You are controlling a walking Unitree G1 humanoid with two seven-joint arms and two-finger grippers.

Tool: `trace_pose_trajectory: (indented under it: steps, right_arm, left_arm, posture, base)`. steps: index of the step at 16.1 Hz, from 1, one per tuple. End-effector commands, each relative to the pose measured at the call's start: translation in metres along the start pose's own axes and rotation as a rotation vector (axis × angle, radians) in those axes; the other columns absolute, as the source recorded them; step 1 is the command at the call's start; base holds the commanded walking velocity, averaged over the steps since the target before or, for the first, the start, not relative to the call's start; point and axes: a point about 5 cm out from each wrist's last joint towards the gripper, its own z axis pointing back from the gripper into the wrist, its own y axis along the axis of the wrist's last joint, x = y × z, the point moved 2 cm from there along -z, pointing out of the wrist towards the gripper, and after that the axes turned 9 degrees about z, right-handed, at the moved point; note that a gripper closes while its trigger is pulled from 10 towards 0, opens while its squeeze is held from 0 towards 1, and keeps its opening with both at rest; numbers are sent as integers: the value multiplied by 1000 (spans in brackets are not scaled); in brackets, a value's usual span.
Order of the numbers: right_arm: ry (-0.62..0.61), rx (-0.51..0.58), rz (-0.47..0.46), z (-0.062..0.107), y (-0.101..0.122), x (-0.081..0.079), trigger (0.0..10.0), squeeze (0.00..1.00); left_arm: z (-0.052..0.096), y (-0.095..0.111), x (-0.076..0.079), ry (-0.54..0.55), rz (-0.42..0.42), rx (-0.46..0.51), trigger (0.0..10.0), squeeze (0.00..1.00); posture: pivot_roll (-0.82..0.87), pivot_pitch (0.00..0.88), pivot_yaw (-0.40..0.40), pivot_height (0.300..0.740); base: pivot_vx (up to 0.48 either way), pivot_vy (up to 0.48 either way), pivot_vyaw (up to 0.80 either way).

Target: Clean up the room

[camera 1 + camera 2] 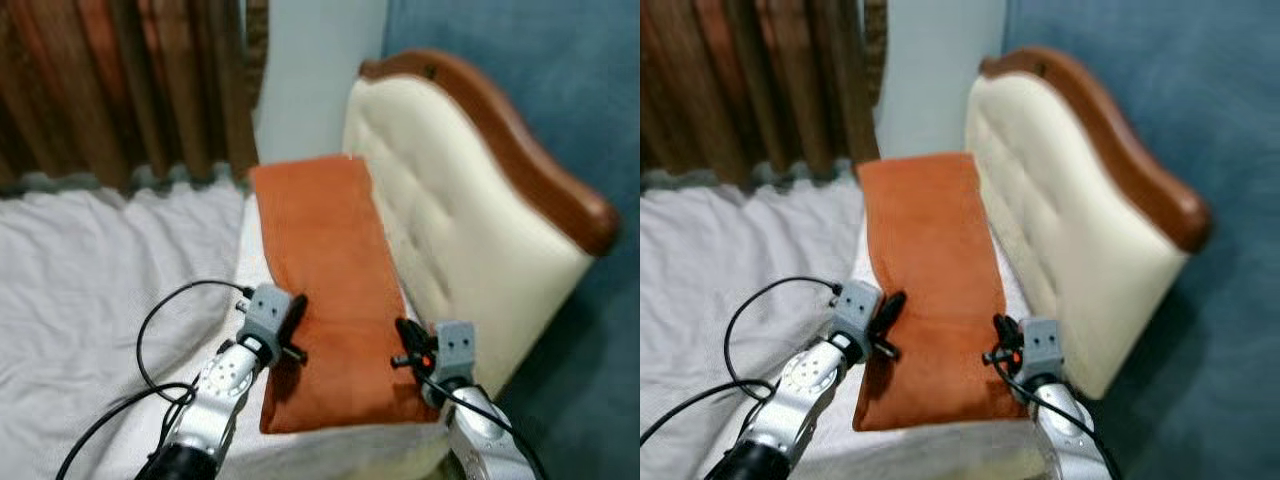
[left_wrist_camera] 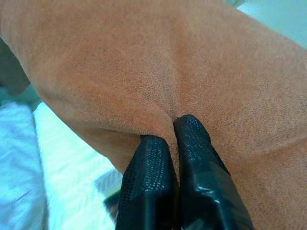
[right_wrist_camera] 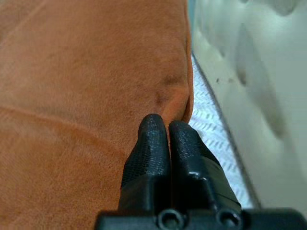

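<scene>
Both end effectors (image 1: 296, 318) (image 1: 405, 340) pinching orange pillow (image 1: 325, 260) edges

Bed (image 1: 60, 330), white rumpled sheet, cream tufted headboard (image 1: 450, 220) with wooden rim at right. Long orange pillow, lying along right side beside headboard, near to far.

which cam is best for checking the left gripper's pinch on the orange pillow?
Left wrist view: the left gripper has both fingers closed on a fold of the orange pillow, seen close up. The eye views show that gripper small at the pillow's left edge. The right wrist view shows the right gripper pinching the opposite edge.
</scene>
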Motion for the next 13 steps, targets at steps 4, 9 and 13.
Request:
trace_pose_trajectory:
  steps: [4,9,13]
  right_arm:
    - [-97,-50,-44,-6,-5,21,10000,0]
    - [-30,-130,-130,-43,-3,-16,10000,0]
    - [-15,-113,-122,-73,18,-35,10000,0]
  left_arm:
    - [14,0,-56,182,-34,-15,10000,0]
    - [6,-7,-72,132,-72,-123,10000,0]
    - [0,1,-92,140,-142,-191,10000,0]
  posture:
    - [-9,21,-58,740]
    - [-62,318,-65,740]
    - [-39,494,-61,740]
  base:
    - [328,-347,0]
    - [336,-339,0]
    - [418,-83,0]
